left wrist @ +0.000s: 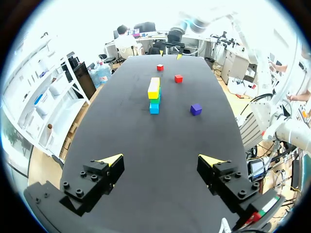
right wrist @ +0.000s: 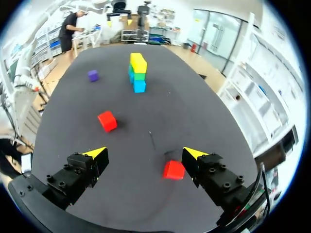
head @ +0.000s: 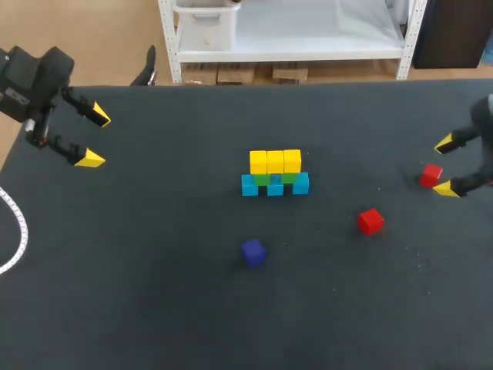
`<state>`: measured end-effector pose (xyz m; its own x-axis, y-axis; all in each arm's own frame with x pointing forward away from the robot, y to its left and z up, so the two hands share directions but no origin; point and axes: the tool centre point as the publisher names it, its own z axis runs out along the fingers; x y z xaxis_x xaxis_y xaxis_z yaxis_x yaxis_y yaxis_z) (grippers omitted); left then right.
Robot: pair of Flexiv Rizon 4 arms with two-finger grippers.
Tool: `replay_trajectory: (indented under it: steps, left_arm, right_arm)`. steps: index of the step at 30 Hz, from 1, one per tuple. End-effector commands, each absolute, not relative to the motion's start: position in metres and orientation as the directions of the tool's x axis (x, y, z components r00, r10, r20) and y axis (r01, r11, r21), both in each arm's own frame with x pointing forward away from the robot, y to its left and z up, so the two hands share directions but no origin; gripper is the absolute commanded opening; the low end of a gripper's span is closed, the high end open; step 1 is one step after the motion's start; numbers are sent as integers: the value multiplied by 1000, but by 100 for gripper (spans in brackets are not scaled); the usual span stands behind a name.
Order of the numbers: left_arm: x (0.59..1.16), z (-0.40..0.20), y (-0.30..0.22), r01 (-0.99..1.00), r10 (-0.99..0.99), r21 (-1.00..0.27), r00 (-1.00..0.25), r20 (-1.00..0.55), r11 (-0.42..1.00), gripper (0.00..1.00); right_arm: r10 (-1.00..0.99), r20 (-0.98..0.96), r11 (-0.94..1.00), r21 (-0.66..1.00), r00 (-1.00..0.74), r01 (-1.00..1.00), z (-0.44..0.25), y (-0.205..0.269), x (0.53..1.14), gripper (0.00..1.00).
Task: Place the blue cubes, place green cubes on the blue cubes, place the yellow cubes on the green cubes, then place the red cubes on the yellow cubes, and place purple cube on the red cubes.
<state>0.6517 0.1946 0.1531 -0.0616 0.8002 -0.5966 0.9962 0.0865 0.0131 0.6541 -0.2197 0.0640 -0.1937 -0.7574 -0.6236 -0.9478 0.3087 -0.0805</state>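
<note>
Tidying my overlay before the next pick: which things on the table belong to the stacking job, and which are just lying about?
Job things:
- blue cubes, green cubes and yellow cubes, stacked mid-table
- red cubes, both loose
- purple cube, loose

Lying about:
- white curved strip at the table's left edge

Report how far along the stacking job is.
Done: blue cubes laid, green cubes on them, yellow cubes on top. In hand: nothing; the open right claw sits at one red cube, not gripping it. Left: that cube, the other red cube and the purple cube, all loose on the table.
</note>
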Motion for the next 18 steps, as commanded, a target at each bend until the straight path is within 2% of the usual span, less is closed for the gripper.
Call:
replay_trajectory:
  steps: [1,18]
  left_arm:
    - [651,152,196,996,798,16,-58,-599,85,100]
    - [651,152,196,996,798,16,-58,-599,85,100]
  right_arm:
    - [-754,-607,433,-170,-252,-885,61,-226,642,100]
    - [-719,-622,474,-114,-310,-873,29,-256,679,100]
